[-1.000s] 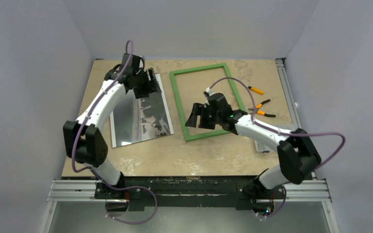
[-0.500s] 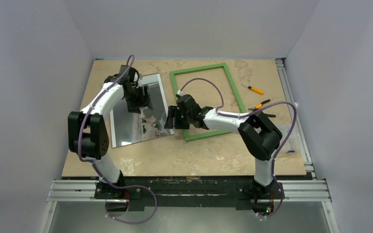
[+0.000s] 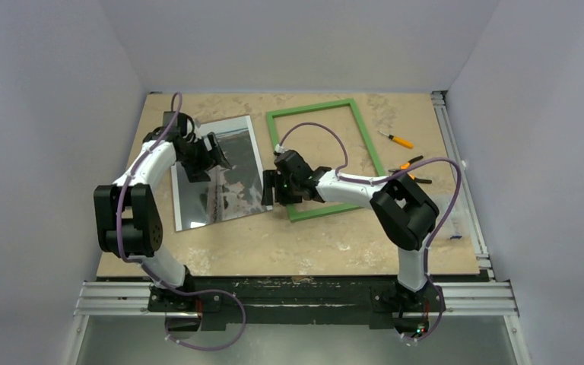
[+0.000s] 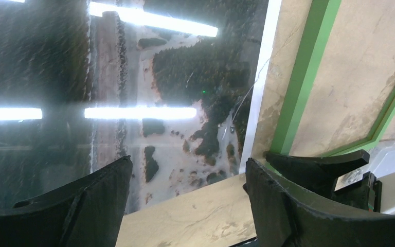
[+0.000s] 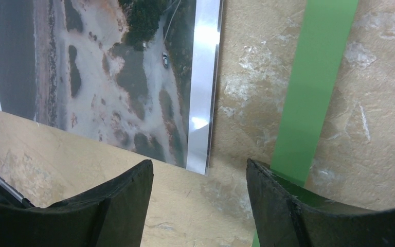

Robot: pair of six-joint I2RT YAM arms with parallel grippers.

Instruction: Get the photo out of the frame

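Observation:
The photo (image 3: pixel 232 194) lies flat on the table's left half, picture side up, glossy with lamp glare, fully outside the frame. The green frame (image 3: pixel 310 108) lies empty just to its right, tabletop showing through it. My left gripper (image 3: pixel 214 152) hovers open over the photo's middle; in its wrist view the photo (image 4: pixel 185 77) fills the picture between the left gripper (image 4: pixel 189 164) fingers. My right gripper (image 3: pixel 268 188) is open and low over the gap between the photo's near right corner (image 5: pixel 200 128) and the frame's left bar (image 5: pixel 313 92). The right gripper (image 5: pixel 199 167) holds nothing.
Orange-handled pliers (image 3: pixel 412 163) and a small orange-handled tool (image 3: pixel 397 140) lie right of the frame. A metal rail (image 3: pixel 456 152) runs along the table's right edge. Grey walls close in on three sides.
The right arm swung left, from over the frame's left bar to the photo's near right corner. The left gripper slid back along the photo toward the left and opened wider.

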